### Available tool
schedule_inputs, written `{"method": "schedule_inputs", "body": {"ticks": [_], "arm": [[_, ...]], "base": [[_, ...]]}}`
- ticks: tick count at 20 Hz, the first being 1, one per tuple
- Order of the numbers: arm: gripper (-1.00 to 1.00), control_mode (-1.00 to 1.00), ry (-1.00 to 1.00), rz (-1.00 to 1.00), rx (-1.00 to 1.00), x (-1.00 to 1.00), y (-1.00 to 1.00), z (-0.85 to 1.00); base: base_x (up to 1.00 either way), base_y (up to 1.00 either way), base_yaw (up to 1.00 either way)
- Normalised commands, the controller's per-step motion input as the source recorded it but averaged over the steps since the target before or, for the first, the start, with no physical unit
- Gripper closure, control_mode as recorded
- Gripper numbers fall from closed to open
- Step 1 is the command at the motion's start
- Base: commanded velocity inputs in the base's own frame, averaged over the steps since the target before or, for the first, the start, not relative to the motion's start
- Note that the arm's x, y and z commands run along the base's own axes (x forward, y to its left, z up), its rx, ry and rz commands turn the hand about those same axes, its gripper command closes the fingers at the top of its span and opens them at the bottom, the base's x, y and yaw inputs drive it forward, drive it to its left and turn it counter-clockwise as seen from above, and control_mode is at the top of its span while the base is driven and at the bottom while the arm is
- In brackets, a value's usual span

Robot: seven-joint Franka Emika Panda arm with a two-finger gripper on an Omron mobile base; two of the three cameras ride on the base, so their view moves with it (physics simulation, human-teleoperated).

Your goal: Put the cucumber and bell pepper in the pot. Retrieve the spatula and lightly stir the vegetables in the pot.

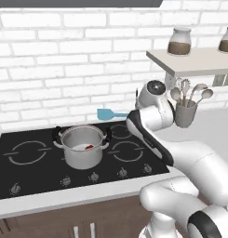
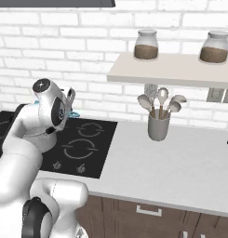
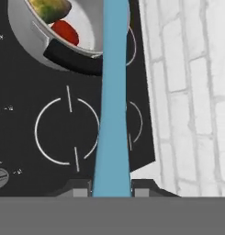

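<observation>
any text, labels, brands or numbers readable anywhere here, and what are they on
No readable text anywhere.
Stovetop: tiny white marks beside the knobs, too small and blurred to read.
Two jars on the shelf: no labels visible.
Pot, spatula, utensil holder: no markings visible.

A black cooktop [image 1: 36, 174] with white burner rings and a row of knobs [image 1: 94, 176] sits in the light counter [image 2: 180, 172]. On the counter stands a grey utensil holder [image 2: 158, 127] with spoons. Two glass jars [image 2: 146, 45] stand on the shelf [image 2: 180, 72] before the white brick wall [image 1: 64, 56]
</observation>
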Motion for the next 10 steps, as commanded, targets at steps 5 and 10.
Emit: {"method": "schedule_inputs", "body": {"ticks": [5,10], "arm": [[1.0,-1.0,-0.01,0.26,-0.35,0.2,0.18,0.2],[1.0,-1.0,-0.07,0.24,-0.54,0.09,0.28,-0.14]], "base": [[0.0,0.0,0.0],[0.0,0.0,0.0]]}}
